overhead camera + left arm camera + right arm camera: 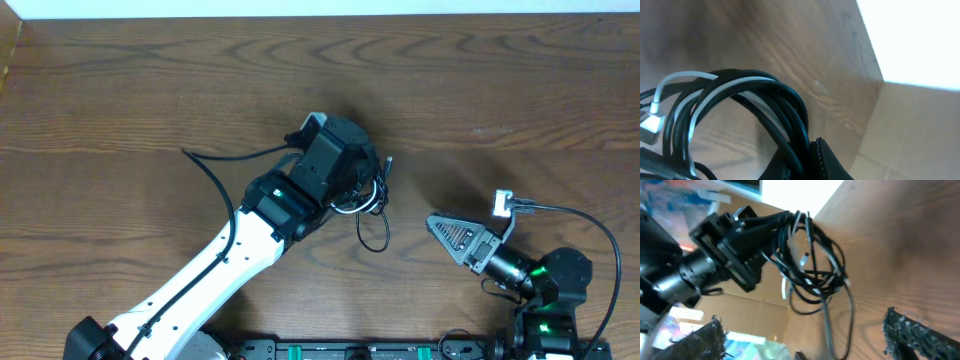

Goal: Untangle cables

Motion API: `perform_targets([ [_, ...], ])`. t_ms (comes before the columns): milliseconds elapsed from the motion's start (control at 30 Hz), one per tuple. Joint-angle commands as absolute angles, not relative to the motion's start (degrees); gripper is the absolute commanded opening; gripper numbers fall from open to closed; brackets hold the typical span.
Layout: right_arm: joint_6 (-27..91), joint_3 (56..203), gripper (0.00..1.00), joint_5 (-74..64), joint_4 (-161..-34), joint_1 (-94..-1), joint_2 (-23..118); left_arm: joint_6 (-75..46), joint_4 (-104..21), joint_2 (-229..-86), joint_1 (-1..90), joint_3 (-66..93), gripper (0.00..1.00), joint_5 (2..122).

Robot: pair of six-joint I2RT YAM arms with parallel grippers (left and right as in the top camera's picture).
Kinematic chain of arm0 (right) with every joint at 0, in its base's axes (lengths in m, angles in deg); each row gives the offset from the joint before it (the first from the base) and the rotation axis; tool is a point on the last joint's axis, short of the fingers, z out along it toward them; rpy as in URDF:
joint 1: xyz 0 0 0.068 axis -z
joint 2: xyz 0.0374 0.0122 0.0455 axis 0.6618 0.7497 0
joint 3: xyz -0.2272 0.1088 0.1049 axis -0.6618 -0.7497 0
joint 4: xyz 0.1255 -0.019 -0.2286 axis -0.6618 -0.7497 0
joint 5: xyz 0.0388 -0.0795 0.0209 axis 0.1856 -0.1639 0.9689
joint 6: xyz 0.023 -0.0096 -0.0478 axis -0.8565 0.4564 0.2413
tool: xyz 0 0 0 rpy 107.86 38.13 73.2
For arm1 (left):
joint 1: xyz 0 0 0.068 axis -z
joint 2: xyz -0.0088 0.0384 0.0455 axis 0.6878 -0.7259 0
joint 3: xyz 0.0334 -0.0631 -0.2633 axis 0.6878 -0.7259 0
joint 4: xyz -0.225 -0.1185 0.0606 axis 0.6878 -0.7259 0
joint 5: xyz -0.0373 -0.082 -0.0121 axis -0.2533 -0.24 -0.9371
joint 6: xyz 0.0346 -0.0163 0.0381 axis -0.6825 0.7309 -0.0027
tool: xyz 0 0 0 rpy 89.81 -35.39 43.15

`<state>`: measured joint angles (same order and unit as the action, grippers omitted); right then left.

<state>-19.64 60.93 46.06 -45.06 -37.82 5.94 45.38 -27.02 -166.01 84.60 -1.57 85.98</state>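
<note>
From above, my left gripper (358, 190) holds the tangled bunch of thin black and white cables (374, 215) near the middle of the brown wooden table (120, 90). At my left wrist, the jaws pinch that bunch tight. At my right wrist, my right gripper (802, 320) gapes wide near the hanging loops; I think I am getting set to pull, so next it must catch just one loop.

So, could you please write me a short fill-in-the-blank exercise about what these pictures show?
1. The left hand is ___ on the bunched cables.
2. The right hand stands ___, apart from the bunch, and holds nothing.
3. One cord in the bunch is ___, and the others are black.

Missing words: shut; open; white.
</note>
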Motion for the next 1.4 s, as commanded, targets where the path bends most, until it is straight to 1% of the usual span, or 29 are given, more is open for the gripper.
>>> perform_targets([
  [0,-29.0,61.61,0.68,44.2,-45.82,-38.13,6.59,36.57,-24.77,-166.34,84.69,-1.75,0.08,83.23],
  [33,-32.36,61.61,0.56,43.92,-46.92,-38.11,6.64,35.59,-24.2,-166.34,84.69,-1.75,0.08,82.86],
  [67,-36.52,61.61,0.49,43.92,-48.18,-38.11,6.64,34.98,-23.98,-166.34,84.69,-1.75,0.08,82.81],
  [100,-40.54,61.61,0.45,43.94,-49.08,-38.13,6.64,35.02,-23.92,-166.34,84.69,-1.75,0.08,82.83],
  [133,-43.84,61.61,0.45,43.94,-49.71,-38.13,6.64,35.02,-23.85,-166.34,84.69,-1.75,0.08,82.83],
  [167,-45.54,61.61,0.5,43.92,-50.09,-38.13,6.64,35.04,-23.81,-166.34,84.69,-1.75,0.08,82.86],
  [200,-47.25,61.61,0.59,43.92,-50.57,-38.13,6.64,35.09,-23.65,-166.34,84.69,-1.75,0.08,82.86],
  [267,-50.0,61.61,0.6,43.9,-50.7,-38.13,6.64,36.6,-23.7,-166.34,84.67,-1.75,0.08,82.9],
  [300,-49.41,61.61,0.6,43.55,-50.17,-38.13,6.64,38.76,-23.96,-166.34,84.69,-1.75,0.08,82.88],
  [333,-46.05,61.61,0.6,42.21,-49.15,-38.15,6.64,41.89,-24.62,-166.34,84.69,-1.75,0.08,82.88],
  [400,-30.9,61.61,0.6,39.39,-46.48,-38.48,6.64,49.97,-26.71,-166.34,84.69,-1.75,0.08,82.66],
  [433,-21.48,61.61,0.64,39.24,-45.63,-39.0,6.64,53.29,-27.92,-166.34,84.69,-1.75,0.08,82.64],
  [500,-11.38,61.61,0.7,40.62,-45.56,-40.58,6.64,58.15,-30.47,-166.34,84.69,-1.75,0.08,82.38],
  [667,-0.85,61.61,0.69,40.05,-45.41,-46.78,6.64,63.65,-31.63,-166.34,84.76,-1.75,0.08,76.15],
  [767,0.66,61.61,0.7,36.51,-44.97,-51.83,6.64,66.04,-31.63,-166.34,85.63,-1.75,0.08,75.03],
  [833,0.84,61.61,0.68,33.56,-44.1,-55.31,6.64,66.26,-31.61,-166.38,86.48,-1.75,0.08,75.27],
  [867,1.14,61.61,0.66,31.42,-43.99,-57.14,6.64,66.74,-31.59,-166.44,86.83,-1.75,0.08,75.21],
  [900,1.51,61.61,0.62,29.62,-44.07,-58.39,6.64,67.13,-31.61,-166.44,87.03,-1.75,0.08,75.21],
  [933,2.34,61.61,0.57,27.46,-44.42,-59.83,6.68,67.13,-31.61,-166.44,87.31,-1.75,0.08,75.21],
  [967,2.89,61.61,0.48,24.95,-44.64,-61.41,6.75,67.11,-31.61,-166.44,87.6,-1.75,0.08,75.18],
  [1000,2.98,61.61,0.41,23.33,-44.71,-62.39,6.83,67.09,-31.61,-166.44,87.86,-1.75,0.08,75.16],
  [1100,2.91,61.61,0.01,19.96,-44.07,-65.14,6.88,67.04,-31.65,-166.44,88.51,-1.75,0.08,75.25],
  [1233,2.93,61.61,0.01,19.9,-45.87,-65.65,6.88,64.11,-31.68,-166.44,87.36,-1.75,0.08,81.0],
  [1300,2.93,61.61,0.01,17.87,-50.65,-65.65,6.88,60.73,-32.07,-166.44,85.65,-1.75,0.08,83.03],
  [1367,2.91,61.61,0.01,14.37,-56.77,-65.65,6.88,58.41,-32.97,-166.42,83.42,-1.75,0.08,82.31],
])
